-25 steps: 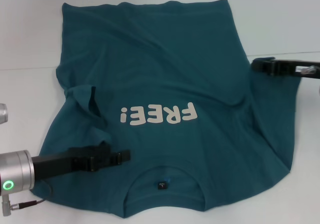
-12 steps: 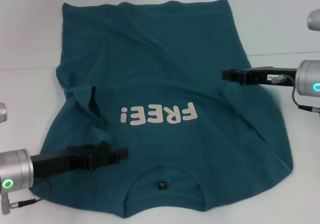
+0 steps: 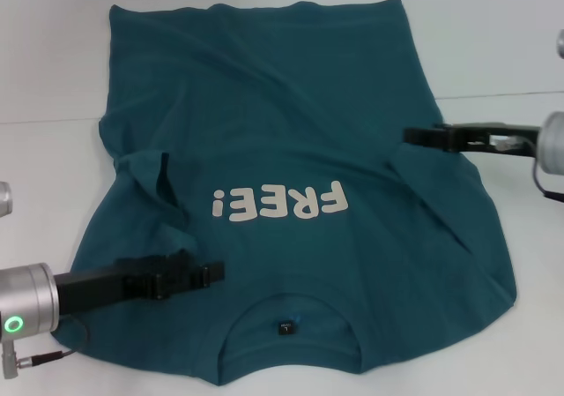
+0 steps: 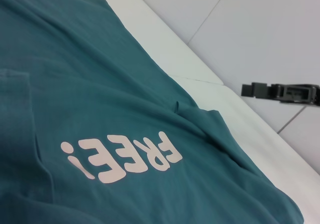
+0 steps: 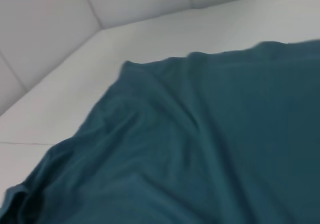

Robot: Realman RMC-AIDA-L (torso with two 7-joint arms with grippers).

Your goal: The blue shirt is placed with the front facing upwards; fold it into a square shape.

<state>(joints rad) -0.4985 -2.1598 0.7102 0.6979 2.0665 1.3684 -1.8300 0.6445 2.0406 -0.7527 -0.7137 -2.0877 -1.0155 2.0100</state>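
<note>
A: What has moved since half a second back?

B: The right gripper [image 3: 411, 134] has drawn back a little toward the robot's right and now sits over the right part of the blue shirt [image 3: 282, 131]. The left gripper [image 3: 214, 271] has hardly shifted; it lies low over the shirt, just to the left of the neckline.

A: Count things for me.

B: One shirt, two grippers, one white table [image 3: 493, 43]. One line of white lettering [image 3: 279, 204] on the chest and one small dark tag [image 3: 285, 328] inside the collar.

A: Where does the shirt lie?

B: Spread front-up on the table, collar toward the robot, hem at the far side. Its left sleeve is folded in over the body; creases run across the right half.

A: And the fingers?

B: Cannot tell for either; both tips look like narrow dark bars, and no cloth is seen lifted by them.
</note>
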